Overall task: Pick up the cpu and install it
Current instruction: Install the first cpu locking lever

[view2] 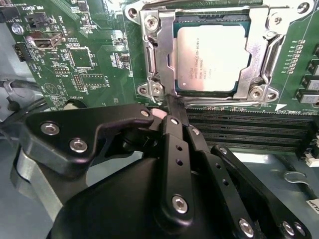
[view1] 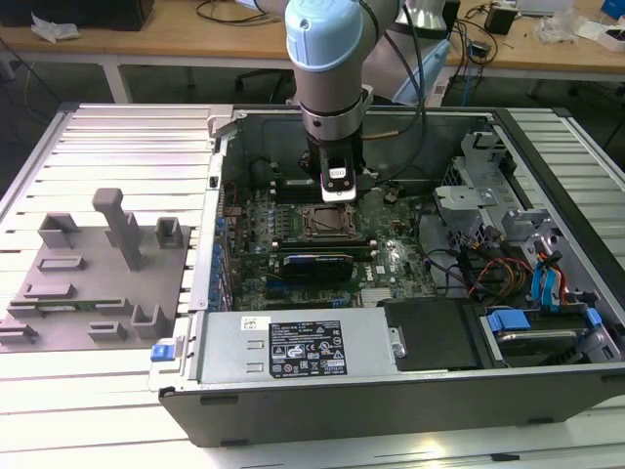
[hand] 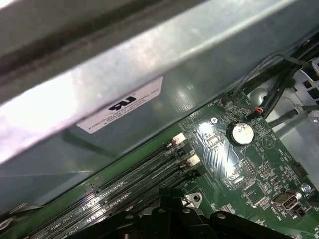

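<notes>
The cpu (view2: 212,57) is a silvery square chip lying flat inside the motherboard socket, with the metal socket frame (view2: 158,55) around it. In the second wrist view my gripper (view2: 170,99) has its black fingers drawn together into one tip, with nothing held between them. That tip sits right at the socket frame's edge, beside the cpu's corner, on the side facing the memory slots (view2: 249,130). In the exterior view the gripper (view1: 337,191) hangs straight down inside the open computer case, just behind the dark socket (view1: 327,223).
A grey fixture plate with blocks (view1: 98,274) lies at the exterior view's left, outside the case. The power supply (view1: 293,347) runs along the front, with drive cages and cables (view1: 508,244) at the right. The case wall (hand: 124,74) and a coin battery (hand: 240,133) are close by.
</notes>
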